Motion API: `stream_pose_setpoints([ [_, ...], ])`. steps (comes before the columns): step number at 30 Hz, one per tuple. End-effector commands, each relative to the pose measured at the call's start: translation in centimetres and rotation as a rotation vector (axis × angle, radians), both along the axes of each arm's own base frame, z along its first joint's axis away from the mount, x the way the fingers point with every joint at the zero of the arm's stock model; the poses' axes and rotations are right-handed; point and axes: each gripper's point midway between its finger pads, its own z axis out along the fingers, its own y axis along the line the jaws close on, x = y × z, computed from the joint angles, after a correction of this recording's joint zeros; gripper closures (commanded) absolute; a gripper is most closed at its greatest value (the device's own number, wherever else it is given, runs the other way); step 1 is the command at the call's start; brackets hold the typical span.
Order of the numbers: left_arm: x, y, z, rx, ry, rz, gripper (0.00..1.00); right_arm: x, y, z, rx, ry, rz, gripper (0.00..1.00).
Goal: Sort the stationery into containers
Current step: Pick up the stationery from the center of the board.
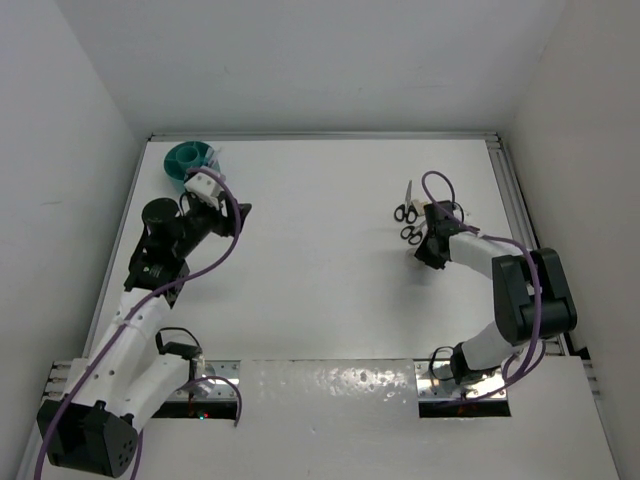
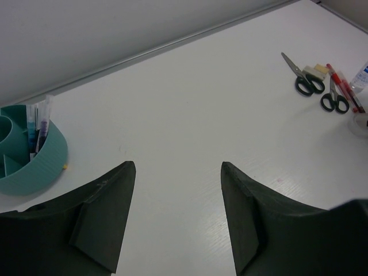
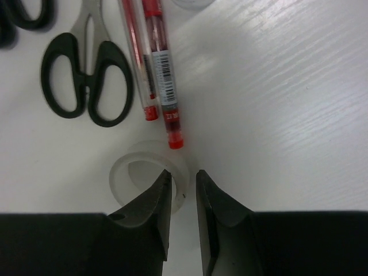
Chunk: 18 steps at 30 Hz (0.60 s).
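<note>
1. The right gripper [image 3: 183, 172] is low over the bench [image 3: 287, 86]. Its jaws are nearly together astride one wall of the tape ring [image 3: 118, 178], one finger inside the ring and one outside. I can't tell whether they actually pinch it.
2. Just past the ring lie two red pens [image 3: 163, 75] side by side. The longer one's red end reaches the ring's rim.
3. A pair of scissors [image 3: 47, 72] lies flat just beside the pens, and a second pair [image 2: 307, 83] is close by.
4. A beige block [image 2: 316, 70] touches that second pair. A blue-capped bottle [image 2: 361, 75] is near the pens.
5. The left gripper [image 2: 177, 167] hangs wide open and holds nothing, well apart from all that.
6. The teal organiser [image 2: 34, 164] sits at the far left corner of the bench, near the left gripper. A few pens [image 2: 35, 123] stand upright in a compartment along its outer wall.
</note>
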Motion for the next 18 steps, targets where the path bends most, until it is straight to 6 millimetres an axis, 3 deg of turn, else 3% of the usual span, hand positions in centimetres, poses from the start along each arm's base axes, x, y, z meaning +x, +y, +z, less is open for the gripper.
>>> stream_pose_setpoints([
  [1, -0.3, -0.5, 1.6, -0.031, -0.054, -0.019, 0.41, 0.2, -0.3, -0.8, 0.009, -0.009, -0.036, 0.77],
  [6, -0.8, -1.6, 1.9, -0.091, -0.037, -0.074, 0.39, 0.0, 0.1, -1.3, 0.028, -0.007, -0.025, 0.81],
  [7, -1.0, -2.0, 1.8, -0.1, -0.032, -0.098, 0.39, -0.1, 0.1, -1.3, 0.025, -0.007, -0.02, 0.85],
  [8, -1.1, -2.2, 1.7, -0.112, -0.024, -0.108, 0.38, 0.0, 0.2, -1.2, 0.019, -0.011, -0.013, 0.95],
  [9, -1.3, -2.5, 1.8, -0.118, -0.022, -0.128, 0.38, 0.0, 0.0, -1.0, 0.002, -0.011, 0.003, 1.0],
  [12, -1.5, -3.0, 1.3, -0.119, -0.01, -0.157, 0.37, 0.4, 0.4, 0.8, -0.091, -0.061, 0.098, 1.0],
  [14, -1.8, -3.4, 0.9, -0.098, -0.012, -0.191, 0.37, 0.9, 2.4, 2.5, -0.129, -0.124, 0.202, 1.0],
  [15, -2.2, -3.9, 0.4, -0.094, -0.003, -0.23, 0.37, 2.0, 3.5, 4.7, -0.147, -0.216, 0.268, 1.0],
  [17, -2.6, -4.5, -0.4, -0.081, 0.002, -0.283, 0.35, 2.6, 7.1, 7.1, -0.142, -0.335, 0.399, 1.0],
  [18, -3.0, -5.2, -0.7, -0.086, 0.011, -0.338, 0.33, 3.9, 9.1, 9.3, -0.128, -0.453, 0.459, 1.0],
])
